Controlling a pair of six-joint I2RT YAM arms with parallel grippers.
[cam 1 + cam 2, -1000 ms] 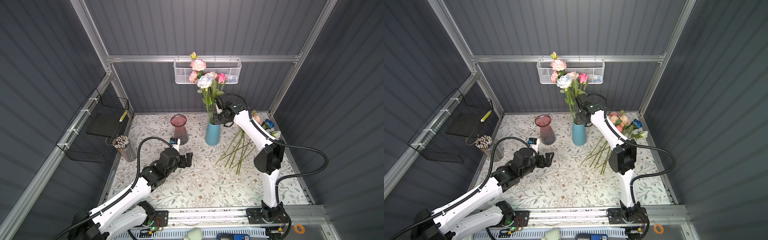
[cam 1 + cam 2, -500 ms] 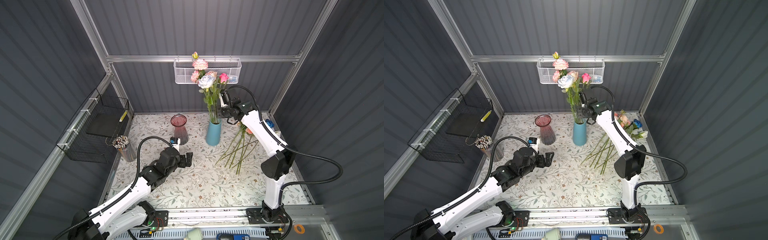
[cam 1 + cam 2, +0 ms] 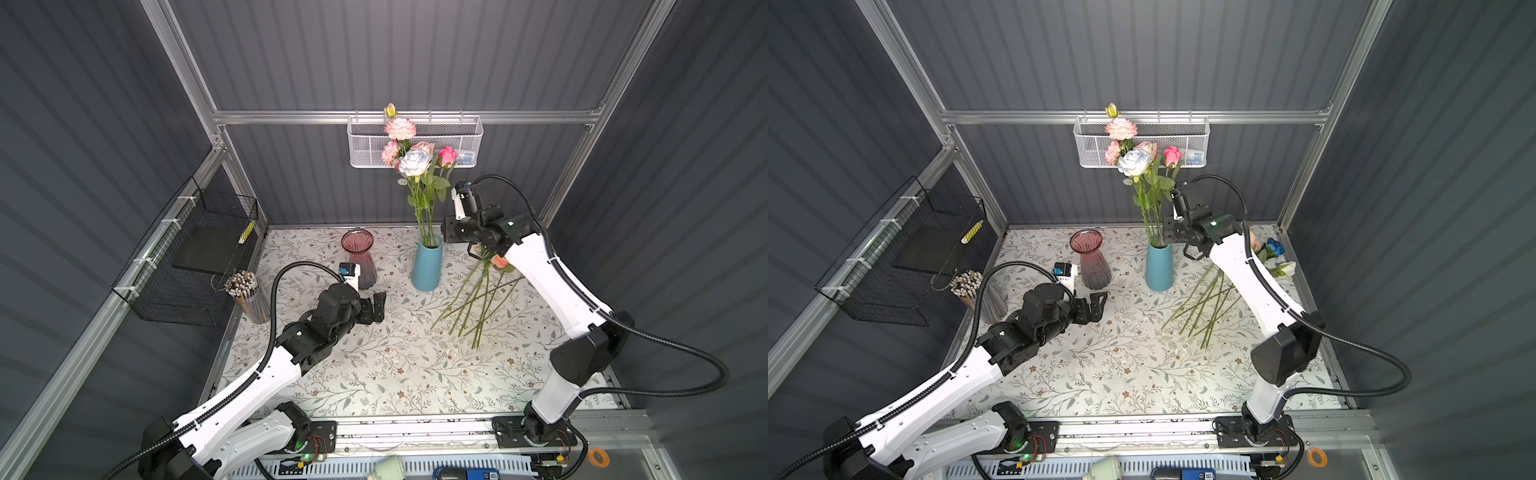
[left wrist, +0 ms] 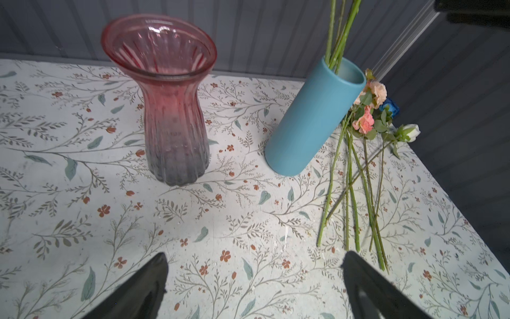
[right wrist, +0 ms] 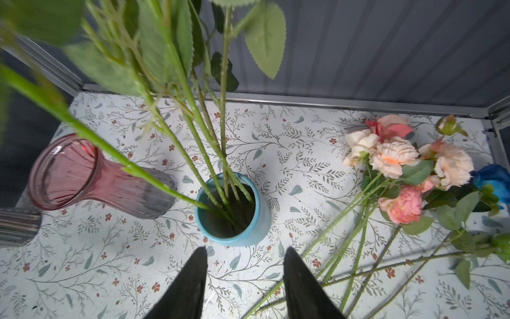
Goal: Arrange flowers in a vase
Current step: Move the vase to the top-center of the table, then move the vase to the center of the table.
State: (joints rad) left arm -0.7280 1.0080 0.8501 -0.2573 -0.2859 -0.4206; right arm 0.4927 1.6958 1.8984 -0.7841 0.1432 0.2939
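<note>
Several flowers (image 3: pixel 415 163) stand upright in a blue vase (image 3: pixel 427 266) at the back of the table, their stems running into its mouth (image 5: pixel 234 218). More flowers (image 3: pixel 478 299) lie on the table to its right, their pink, peach and blue blooms (image 5: pixel 394 161) toward the back right corner. My right gripper (image 5: pixel 246 250) hovers above the table just right of the vase stems (image 3: pixel 1156 224), open and empty. My left gripper (image 4: pixel 255 255) is wide open and empty low over the table, in front of a pink glass vase (image 4: pixel 168 110).
A cup of pencils (image 3: pixel 247 295) stands at the table's left edge below a black wire basket (image 3: pixel 195 257) on the left wall. A white mesh basket (image 3: pixel 465 137) hangs on the back wall behind the blooms. The pink glass vase (image 3: pixel 359 253) stands left of the blue one.
My right gripper has opened and drawn back a little from the stems in the blue vase, and its elbow has swung right. The left arm has shifted only slightly.
</note>
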